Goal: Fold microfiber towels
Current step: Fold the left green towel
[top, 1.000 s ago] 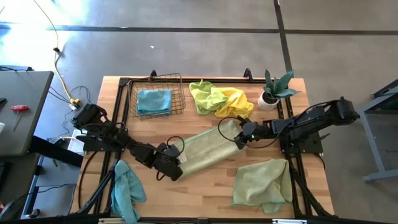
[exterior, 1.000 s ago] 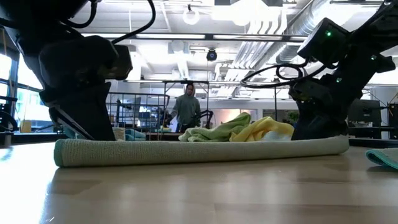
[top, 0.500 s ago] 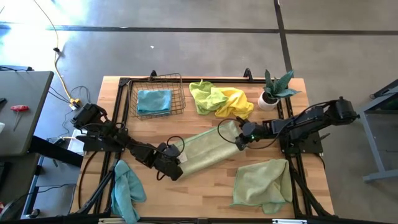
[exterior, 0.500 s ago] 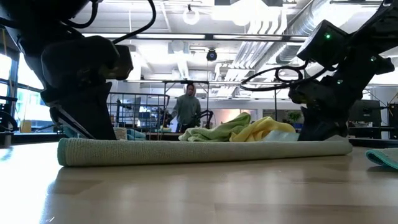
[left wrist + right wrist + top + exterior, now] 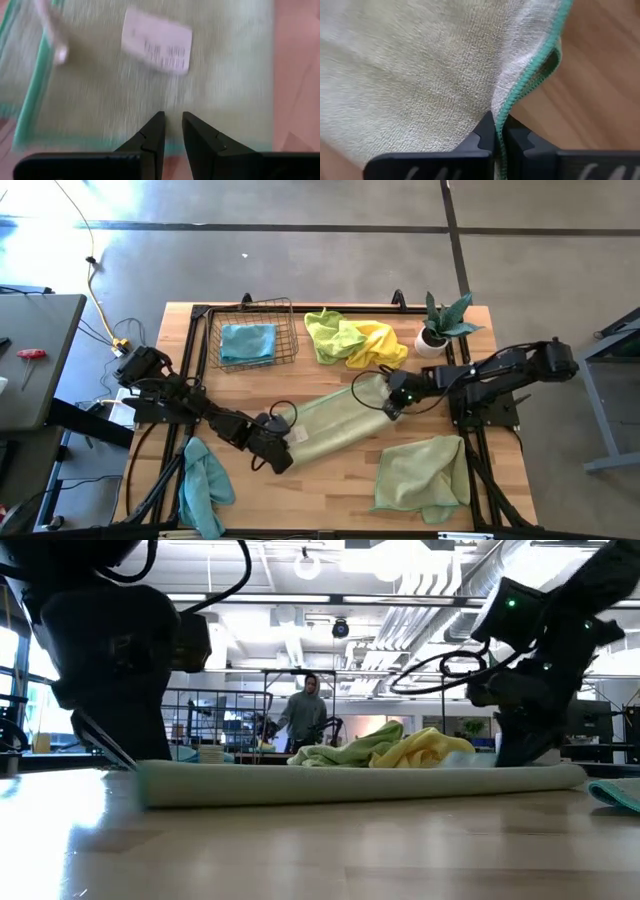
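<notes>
A pale sage towel (image 5: 335,420), folded into a long strip, lies slantwise on the middle of the table. My left gripper (image 5: 288,446) is nearly shut over its near-left end; the left wrist view shows that end and a white label (image 5: 157,47). My right gripper (image 5: 391,407) is shut on its far-right end. A light blue towel (image 5: 248,342) lies in the wire basket (image 5: 292,330). A lime green and a yellow towel (image 5: 355,340) lie heaped at the far middle. My left gripper (image 5: 172,120) has the sage towel's near-left end (image 5: 172,105) flat under its two fingers, not gripped, just past the teal hem. It comes in low from the table's left. How many layers lie under it does not show. The strip rests on the table. My right gripper (image 5: 499,127) pinches the teal-hemmed edge (image 5: 522,92) at the towel's far-right end between its two fingers. Two hemmed layers show at that edge. The fingers come in low from the table's right. The towel's end rests on the wood.
Another pale green towel (image 5: 422,472) lies spread at the near right. A teal towel (image 5: 203,485) hangs over the near-left edge. A potted plant (image 5: 437,328) stands at the far right corner. In the low view a person (image 5: 305,720) stands in the room behind.
The sage strip has slid toward the table's right: in the low view both its ends stand farther right than a second ago. My right gripper has gone a little toward the right edge with its end, and my left gripper has stayed nearly where it was.
</notes>
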{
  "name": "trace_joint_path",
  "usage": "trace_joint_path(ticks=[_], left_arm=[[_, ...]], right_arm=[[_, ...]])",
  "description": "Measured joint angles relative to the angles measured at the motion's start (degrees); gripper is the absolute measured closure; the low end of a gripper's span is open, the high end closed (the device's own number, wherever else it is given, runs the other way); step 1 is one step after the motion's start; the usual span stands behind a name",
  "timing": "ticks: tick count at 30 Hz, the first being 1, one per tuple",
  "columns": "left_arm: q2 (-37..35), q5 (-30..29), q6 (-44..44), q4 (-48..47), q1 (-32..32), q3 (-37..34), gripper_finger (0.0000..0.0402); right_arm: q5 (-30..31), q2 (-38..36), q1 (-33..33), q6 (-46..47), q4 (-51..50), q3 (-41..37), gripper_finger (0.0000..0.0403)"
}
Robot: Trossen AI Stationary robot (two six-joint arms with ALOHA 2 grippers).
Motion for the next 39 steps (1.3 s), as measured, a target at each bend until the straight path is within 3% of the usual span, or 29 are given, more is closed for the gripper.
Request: trace_joint_path(ticks=[3, 8, 11, 14, 21, 31, 39], left_arm=[[0.00, 0.75, 0.05, 0.13, -0.01, 0.28, 0.0344], [0.00, 0.63, 2.93, 0.12, -0.55, 1.98, 0.0344], [0.00, 0.40, 4.47, 0.25, -1.09, 2.97, 0.0344], [0.00, 0.03, 5.05, 0.10, -1.72, 3.44, 0.0344], [0.00, -0.15, 6.06, 1.17, -3.44, 3.65, 0.0344], [0.00, -0.18, 6.53, 1.18, -5.20, 3.65, 0.0344], [0.00, -0.18, 6.54, 2.07, -6.90, 3.63, 0.0344]], right_arm=[[1.86, -0.82, -0.41, -2.55, -11.15, 4.73, 0.0402], [10.90, -0.87, 0.13, -4.65, -29.20, 15.05, 0.0402], [13.42, -0.93, 0.46, -3.89, -34.06, 20.12, 0.0402], [11.18, -0.81, 0.51, -2.25, -34.60, 22.63, 0.0402], [2.64, -0.45, 3.63, 2.64, -25.47, 22.98, 0.0403], [-0.70, 8.35, 11.62, 7.09, -9.13, 22.85, 0.0403], [-0.57, 12.84, 12.13, 8.39, 5.02, 22.83, 0.0403]])
